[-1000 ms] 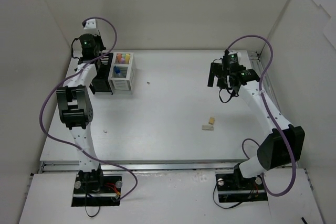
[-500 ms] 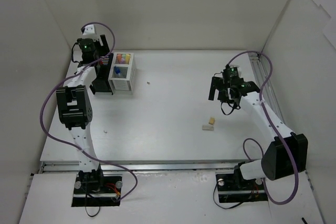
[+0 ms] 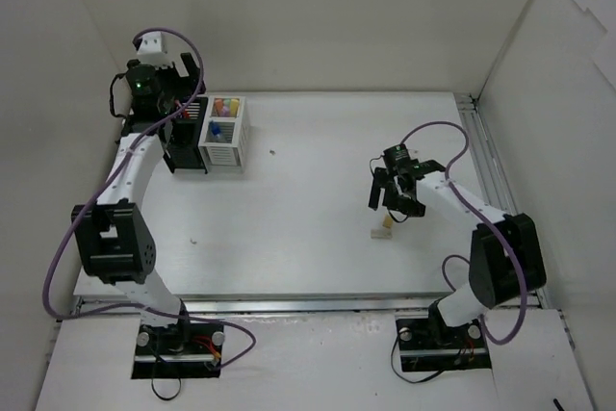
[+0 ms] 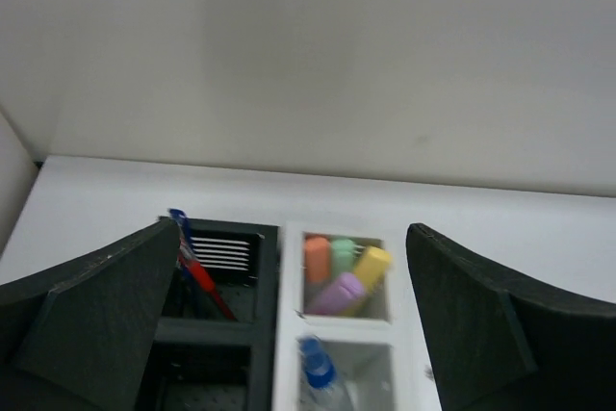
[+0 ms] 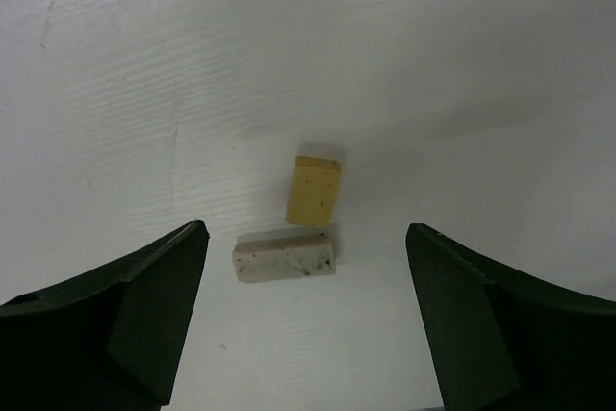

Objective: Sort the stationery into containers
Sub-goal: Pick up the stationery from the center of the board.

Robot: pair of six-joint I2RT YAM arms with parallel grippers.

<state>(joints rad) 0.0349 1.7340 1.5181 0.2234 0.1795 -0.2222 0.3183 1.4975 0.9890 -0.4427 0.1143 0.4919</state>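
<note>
Erasers, two, are lying loose on the table (image 5: pixel 144 64), well apart from the containers: the yellowish eraser (image 5: pixel 314 190) is sitting with its long side running away from the wrist camera, and the pale speckled eraser (image 5: pixel 285 257) is lying crosswise just beneath it, touching it or all but. The right gripper (image 5: pixel 303 236) is hovering over the pair with its jaws standing wide and gripping nothing, one finger to each side of both pieces. At the far left corner the black organizer (image 4: pixel 217 231) and the white organizer (image 4: pixel 287 315) are standing joined. The black one is holding a red pen (image 4: pixel 202 281). The white one is holding the orange, green, yellow and pink highlighters (image 4: pixel 337 271) in its rear cell and a blue-capped marker (image 4: pixel 316 368) in the nearer cell. The left gripper (image 4: pixel 293 238) is hanging above them, jaws spread wide and empty. The step in hand appears to be picking up one eraser. It is probably going best if the right gripper is centring on a single piece, turning so the fingers are closing across its narrow sides, and lowering close to the surface before closing. Otherwise the neighbour is likely to be caught or flicked aside.
</note>
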